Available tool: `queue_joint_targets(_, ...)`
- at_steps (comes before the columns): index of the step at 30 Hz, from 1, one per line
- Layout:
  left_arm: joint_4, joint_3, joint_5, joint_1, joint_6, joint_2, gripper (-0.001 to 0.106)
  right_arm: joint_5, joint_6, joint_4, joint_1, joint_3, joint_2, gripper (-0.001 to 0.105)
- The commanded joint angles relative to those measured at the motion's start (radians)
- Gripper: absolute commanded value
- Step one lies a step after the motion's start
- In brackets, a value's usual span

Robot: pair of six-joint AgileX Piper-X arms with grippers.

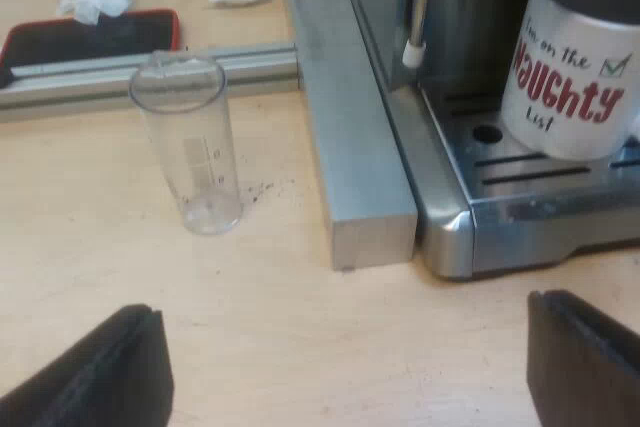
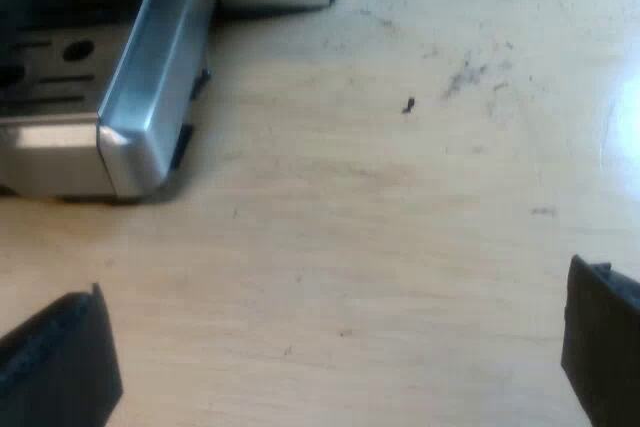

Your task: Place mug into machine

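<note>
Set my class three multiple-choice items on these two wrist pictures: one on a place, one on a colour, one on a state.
1. Where is the mug?
A. On the drip tray of the espresso machine
B. Inside the bean hopper
C. Held between jaws

2. What colour is the large word on the mug?
A. Blue
B. Red
C. Green

3. How is the measuring glass placed?
A. Lying on its side
B. Leaning on the mug
C. Standing upright

Answers:
1 A: its base rests on the slotted tray.
2 B: "Naughty" is printed in red on white.
3 C: it stands on the table, rim upward, apart from the machine.
</note>
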Motion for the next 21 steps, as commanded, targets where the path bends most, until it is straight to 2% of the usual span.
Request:
queue_joint_targets(1,-0.030,-0.004,0.005,0.002,-0.001,-0.139,0.075,-0.010,0.003,0.000,0.000,-0.004,-0.045,0.092)
queue_joint_targets(21,-0.030,-0.004,0.005,0.002,-0.001,-0.139,0.075,-0.002,0.003,0.000,0.000,-0.004,-0.045,0.092)
